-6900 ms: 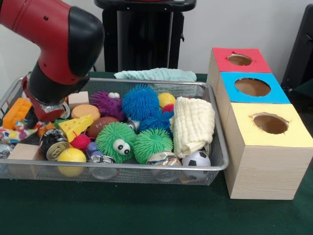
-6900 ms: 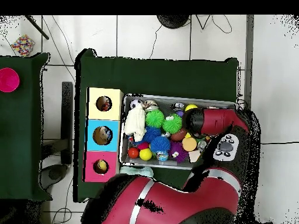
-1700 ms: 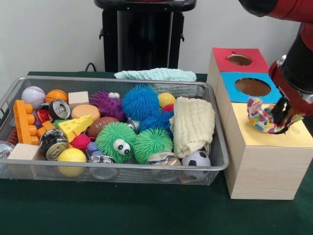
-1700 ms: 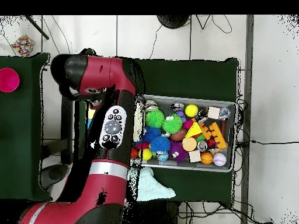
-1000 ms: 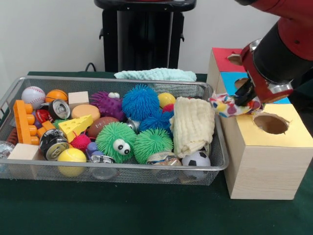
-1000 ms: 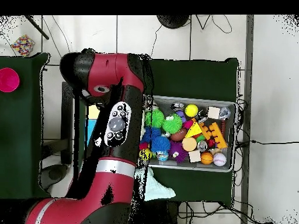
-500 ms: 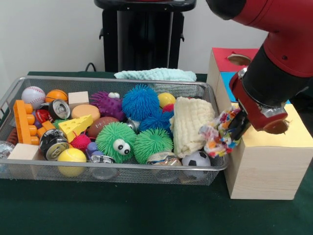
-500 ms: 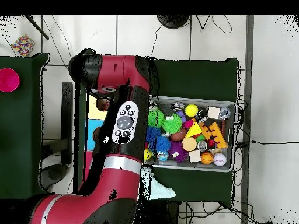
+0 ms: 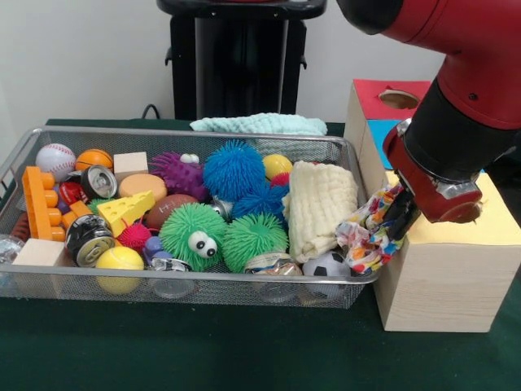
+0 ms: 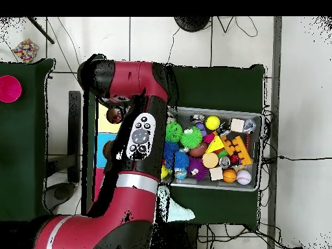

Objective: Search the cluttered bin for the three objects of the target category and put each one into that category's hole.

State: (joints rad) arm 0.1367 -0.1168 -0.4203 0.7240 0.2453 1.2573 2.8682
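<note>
My gripper point(image 9: 396, 218) is shut on the white polka-dot cloth point(image 9: 366, 236). It holds the cloth low, between the wire-mesh bin's point(image 9: 163, 133) right end and the side of the pale wooden box. The cloth hangs at the bin's rim beside a small soccer ball point(image 9: 327, 265). The box's yellow top point(image 9: 498, 228) shows to the right of my gripper; its hole is mostly hidden behind my arm. A cream folded cloth point(image 9: 322, 208) lies in the bin's right end. A mint cloth point(image 9: 260, 124) lies on the table behind the bin. In the overhead view my arm point(image 10: 133, 142) hides the gripper.
The bin holds puffer balls point(image 9: 192, 236), a yellow cheese wedge point(image 9: 126, 210), cans point(image 9: 88, 238), balls and blocks. The blue top point(image 9: 383, 130) and the red top with its hole point(image 9: 399, 98) lie beyond the yellow one. The black pedestal point(image 9: 240, 61) stands behind the bin.
My gripper carried the polka-dot cloth from the yellow hole leftward and down to the bin's right end. In the last half second it barely shifted.
</note>
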